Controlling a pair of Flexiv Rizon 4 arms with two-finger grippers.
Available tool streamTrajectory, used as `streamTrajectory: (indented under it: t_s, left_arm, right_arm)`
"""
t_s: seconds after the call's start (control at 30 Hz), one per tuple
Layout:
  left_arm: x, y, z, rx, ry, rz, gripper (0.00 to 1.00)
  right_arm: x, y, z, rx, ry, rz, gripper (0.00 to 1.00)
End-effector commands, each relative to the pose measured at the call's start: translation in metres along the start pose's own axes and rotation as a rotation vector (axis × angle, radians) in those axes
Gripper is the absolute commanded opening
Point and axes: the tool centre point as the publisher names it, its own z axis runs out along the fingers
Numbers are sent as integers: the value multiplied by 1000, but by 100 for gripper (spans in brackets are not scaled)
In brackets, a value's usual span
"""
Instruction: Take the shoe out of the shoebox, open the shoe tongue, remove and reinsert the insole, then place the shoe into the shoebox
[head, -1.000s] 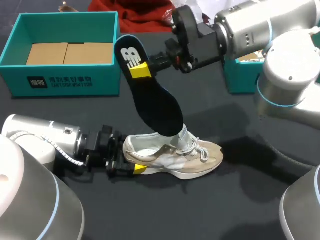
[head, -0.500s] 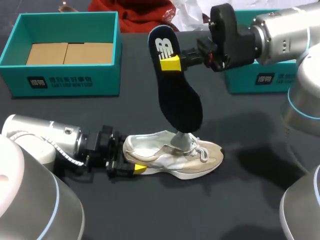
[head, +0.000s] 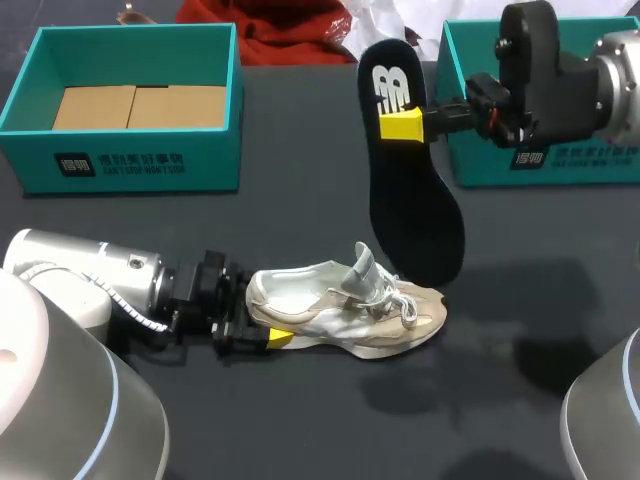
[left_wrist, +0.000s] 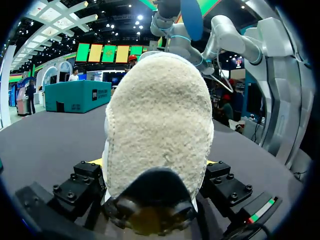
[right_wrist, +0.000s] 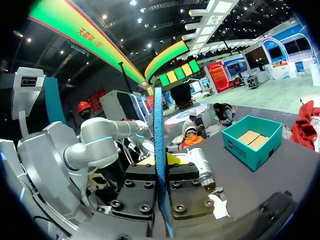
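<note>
A beige sneaker (head: 345, 315) lies on its sole on the black table, toe to the right, tongue standing up. My left gripper (head: 262, 336) is shut on its heel; in the left wrist view the fuzzy heel (left_wrist: 157, 135) fills the space between the fingers of the left gripper (left_wrist: 155, 167). My right gripper (head: 405, 125) is shut on the heel end of the dark insole (head: 415, 200), which hangs toe down above and just right of the shoe, clear of its opening. In the right wrist view the insole (right_wrist: 158, 130) shows edge-on between the fingers of the right gripper (right_wrist: 160, 162).
A teal shoebox (head: 120, 165) holding cardboard pieces stands at the back left, also visible as the teal shoebox (right_wrist: 252, 142) ahead of the right gripper. A second teal box (head: 480, 165) sits at the back right, behind the right arm.
My right gripper has carried the insole up and to the right, drawing its toe end away from the shoe. The left gripper and the shoe have stayed put.
</note>
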Motion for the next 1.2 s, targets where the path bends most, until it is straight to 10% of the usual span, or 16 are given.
streamTrajectory:
  t_s: [0.03, 1.2]
  left_arm:
    - [0, 4, -1, -1, -1, 0, 0]
    - [0, 4, -1, -1, -1, 0, 0]
  right_arm:
    - [6, -5, -2, -9, -15, -6, 0]
    - [37, -30, -22, -28, -18, 24, 0]
